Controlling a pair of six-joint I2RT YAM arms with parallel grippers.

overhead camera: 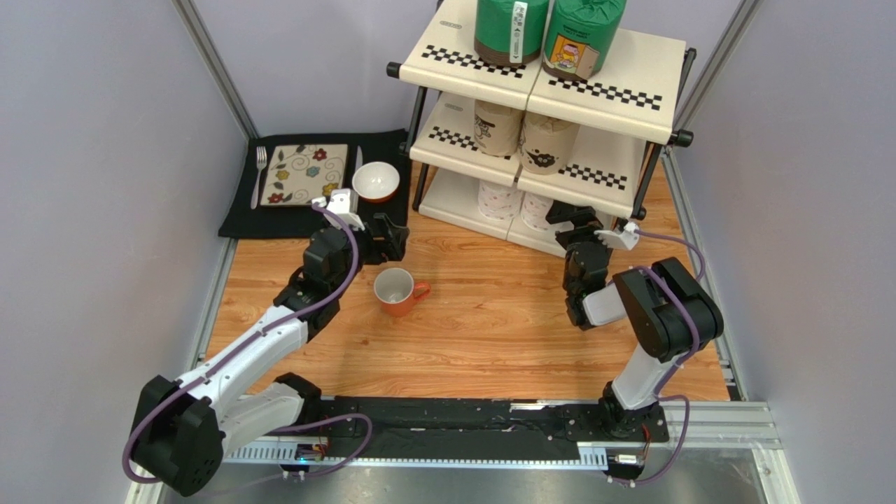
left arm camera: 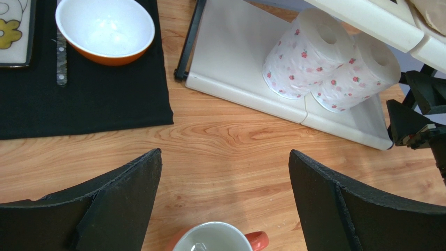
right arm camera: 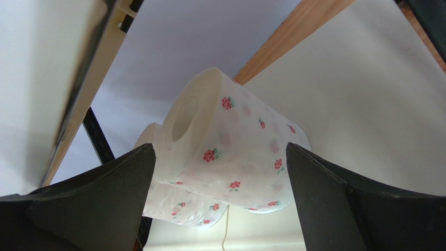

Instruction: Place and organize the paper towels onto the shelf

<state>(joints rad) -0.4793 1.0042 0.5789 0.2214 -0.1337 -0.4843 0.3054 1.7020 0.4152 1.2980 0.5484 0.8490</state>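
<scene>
White paper towels, just ahead of right gripper

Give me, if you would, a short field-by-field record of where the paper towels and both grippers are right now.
Shelf: three tiers, six rolls on it
Top tier: two green rolls, side by side
Middle tier: two tan rolls, side by side
Bottom tier: two white rolls, touching each other
Left gripper: open, empty, over the table near the mug
Right gripper: open, facing the white rolls; contact unclear
</scene>
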